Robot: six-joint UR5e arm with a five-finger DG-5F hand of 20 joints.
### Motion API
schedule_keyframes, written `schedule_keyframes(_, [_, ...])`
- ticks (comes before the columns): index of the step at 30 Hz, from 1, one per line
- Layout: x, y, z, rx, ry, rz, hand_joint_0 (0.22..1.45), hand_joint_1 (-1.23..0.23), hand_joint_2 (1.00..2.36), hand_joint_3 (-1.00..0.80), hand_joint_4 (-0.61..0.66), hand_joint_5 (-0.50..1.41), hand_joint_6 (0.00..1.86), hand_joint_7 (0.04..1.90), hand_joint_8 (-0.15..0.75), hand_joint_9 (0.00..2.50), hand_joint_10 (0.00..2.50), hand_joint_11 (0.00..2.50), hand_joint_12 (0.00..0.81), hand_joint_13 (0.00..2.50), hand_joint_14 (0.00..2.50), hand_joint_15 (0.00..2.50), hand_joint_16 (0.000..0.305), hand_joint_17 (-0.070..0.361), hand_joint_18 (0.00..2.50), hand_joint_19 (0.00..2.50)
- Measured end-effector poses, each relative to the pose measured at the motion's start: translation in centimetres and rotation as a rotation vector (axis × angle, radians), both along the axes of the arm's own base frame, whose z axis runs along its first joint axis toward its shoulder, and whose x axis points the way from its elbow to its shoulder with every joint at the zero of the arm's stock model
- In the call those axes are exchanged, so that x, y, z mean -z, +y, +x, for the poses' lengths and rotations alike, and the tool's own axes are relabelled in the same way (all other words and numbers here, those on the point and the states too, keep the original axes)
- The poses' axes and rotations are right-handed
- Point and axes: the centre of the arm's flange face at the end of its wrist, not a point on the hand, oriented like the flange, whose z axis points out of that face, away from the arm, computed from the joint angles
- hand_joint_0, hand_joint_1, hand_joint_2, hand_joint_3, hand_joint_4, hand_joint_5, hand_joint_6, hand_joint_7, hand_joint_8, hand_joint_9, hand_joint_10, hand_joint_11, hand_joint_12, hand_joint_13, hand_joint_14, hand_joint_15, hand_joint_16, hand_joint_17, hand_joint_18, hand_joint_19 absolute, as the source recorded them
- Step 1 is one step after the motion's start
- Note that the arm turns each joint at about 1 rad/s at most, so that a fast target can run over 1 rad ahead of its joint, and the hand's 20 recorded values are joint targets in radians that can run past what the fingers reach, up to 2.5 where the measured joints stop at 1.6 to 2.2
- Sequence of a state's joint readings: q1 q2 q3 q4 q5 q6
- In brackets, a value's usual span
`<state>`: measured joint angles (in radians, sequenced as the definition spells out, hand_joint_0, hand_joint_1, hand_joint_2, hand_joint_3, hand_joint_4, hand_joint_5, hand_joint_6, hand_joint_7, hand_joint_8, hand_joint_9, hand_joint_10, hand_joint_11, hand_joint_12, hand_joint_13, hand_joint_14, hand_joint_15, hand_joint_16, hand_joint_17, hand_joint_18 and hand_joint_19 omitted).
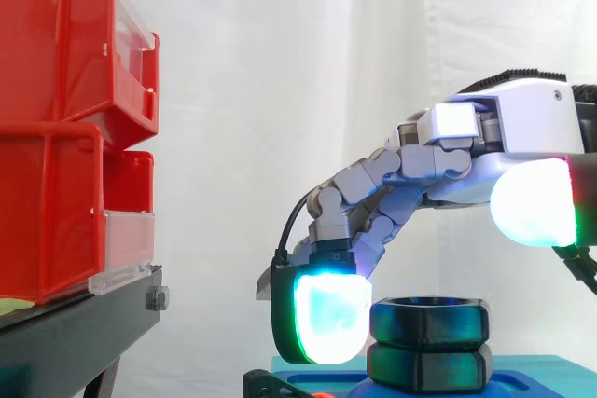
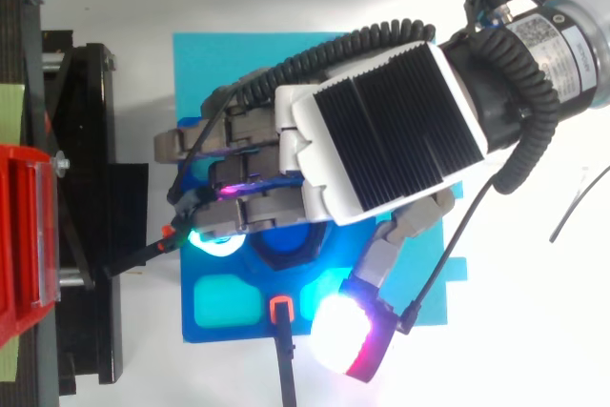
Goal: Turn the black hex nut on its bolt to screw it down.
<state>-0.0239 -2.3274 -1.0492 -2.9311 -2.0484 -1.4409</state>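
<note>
black hex nut sits atop a second black hex piece on the blue base, low and right of centre in the side view. red bins are stacked at far left on the black stand, well apart from the nut. the hand reaches in from the right, its fingers curled down over the nut. one glowing fingertip is pressed against the nut's left side. the thumb pad hangs raised to the right, off the nut.
</note>
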Motion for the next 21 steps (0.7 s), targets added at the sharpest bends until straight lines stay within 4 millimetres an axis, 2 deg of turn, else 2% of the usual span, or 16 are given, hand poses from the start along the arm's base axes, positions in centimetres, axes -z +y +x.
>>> schedule_keyframes(17, [0.1,-2.7,-0.6,0.003,0.001,0.001,0.39,-0.12,1.00,-0.50,0.32,-0.10,0.66,1.07,0.383,0.83,0.01,0.43,0.414,0.54,0.00,0.11,0.063,0.143,0.69,0.37])
schedule_keyframes(21, [0.1,-3.2,-0.7,0.009,0.002,0.001,0.39,-0.13,1.00,-0.50,0.35,-0.09,0.50,1.25,0.373,0.80,0.01,0.41,0.415,0.54,0.00,0.11,0.063,0.142,0.68,0.37])
